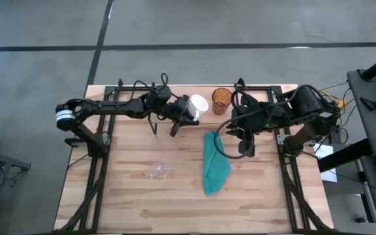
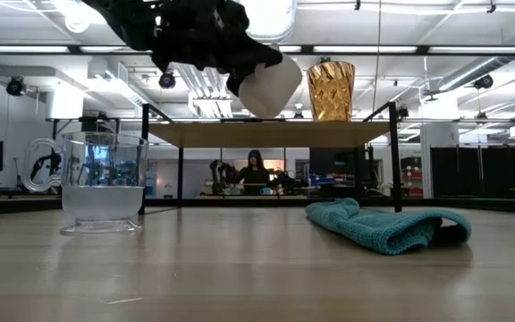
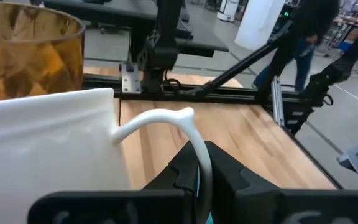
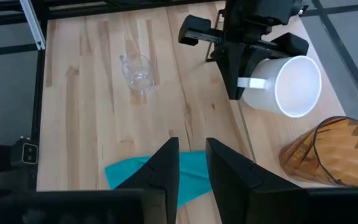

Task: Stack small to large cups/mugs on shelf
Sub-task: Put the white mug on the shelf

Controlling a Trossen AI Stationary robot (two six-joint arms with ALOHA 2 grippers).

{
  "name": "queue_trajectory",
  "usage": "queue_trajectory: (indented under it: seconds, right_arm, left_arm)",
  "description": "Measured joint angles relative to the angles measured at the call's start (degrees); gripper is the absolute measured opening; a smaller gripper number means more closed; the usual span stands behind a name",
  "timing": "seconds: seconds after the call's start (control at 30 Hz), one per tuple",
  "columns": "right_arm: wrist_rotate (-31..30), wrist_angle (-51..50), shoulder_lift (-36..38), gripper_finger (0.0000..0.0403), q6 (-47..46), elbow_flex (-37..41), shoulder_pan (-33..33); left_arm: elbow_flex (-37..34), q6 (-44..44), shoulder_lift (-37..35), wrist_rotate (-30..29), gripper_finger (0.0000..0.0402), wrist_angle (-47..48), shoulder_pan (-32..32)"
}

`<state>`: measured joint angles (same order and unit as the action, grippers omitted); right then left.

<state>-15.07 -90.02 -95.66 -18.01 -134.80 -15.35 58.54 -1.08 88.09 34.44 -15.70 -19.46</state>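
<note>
My left gripper point(image 1: 187, 112) is shut on the white mug point(image 1: 198, 104), which it carries over the shelf's wooden board point(image 2: 240, 134). The mug point(image 2: 271, 85) is just beside the amber textured cup point(image 2: 331, 89). That cup stands upright on its base on the board. The small clear glass point(image 1: 160, 170) stands on the tabletop toward the near left and shows again in the low view point(image 2: 103, 183). My right gripper point(image 4: 192, 171) hovers open with a narrow gap above the teal cloth point(image 4: 148, 177), touching nothing. My left gripper pinches the white mug's handle point(image 3: 194, 146) between its two fingers, the loop running down between them. The fingers point(image 4: 238, 59) come roughly level from the table's left. The mug is lifted clear above the shelf board and tilted, its mouth point(image 4: 297, 86) facing up and toward the right.
The teal cloth point(image 1: 215, 164) lies bunched on the tabletop near the middle, under my right arm. Black frame rails point(image 1: 96, 170) run along the table's left and right sides. Bare wooden tabletop point(image 1: 129, 202) stretches toward the near edge. A person stands far back in the room point(image 2: 256, 170).
</note>
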Motion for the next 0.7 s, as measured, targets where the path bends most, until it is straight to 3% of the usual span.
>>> queue_trajectory:
  seconds: [0.7]
  right_arm:
    - [-0.02,0.28,0.00,0.0068,-1.52,0.00,0.00]
  left_arm:
    - [-0.92,1.81,0.04,2.18,0.0000,-3.37,-1.96]
